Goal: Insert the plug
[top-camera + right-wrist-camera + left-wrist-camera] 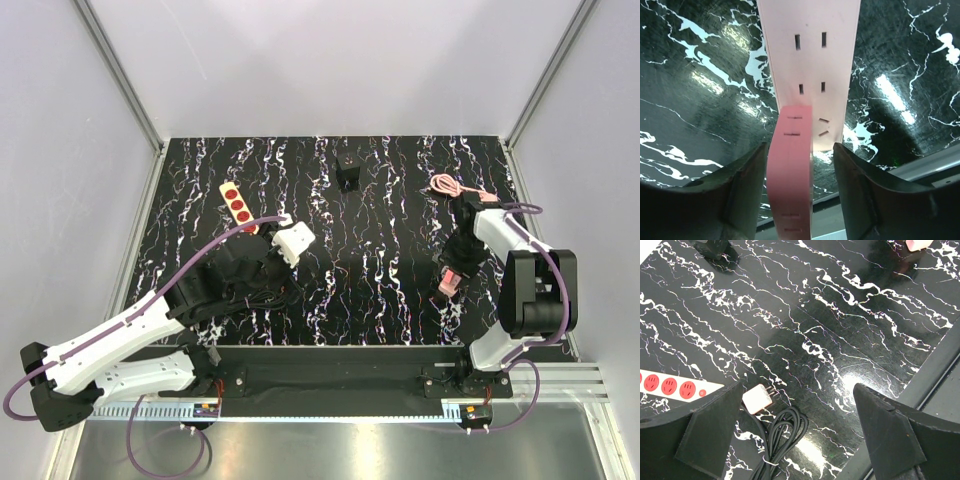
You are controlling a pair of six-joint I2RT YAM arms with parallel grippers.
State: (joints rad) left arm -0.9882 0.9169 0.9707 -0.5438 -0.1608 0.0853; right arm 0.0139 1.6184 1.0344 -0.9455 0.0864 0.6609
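Observation:
A white plug [757, 399] with two metal prongs lies on the black marbled table, with a coiled black cable [782, 432] beside it. A cream power strip [237, 205] with red sockets lies at the back left and also shows in the left wrist view [670, 386]. My left gripper [800, 440] is open and empty, and the plug lies just inside its left finger [710, 430]. My right gripper [800, 185] is open and straddles the near end of a pink power strip [810, 65]. A darker pink block in front of that strip is close to its left finger [740, 185], with a gap to the right one.
A small black block [348, 172] stands at the back centre. A pink coiled cable [450, 185] lies at the back right. White walls enclose the table, and a black rail [330, 375] runs along its near edge.

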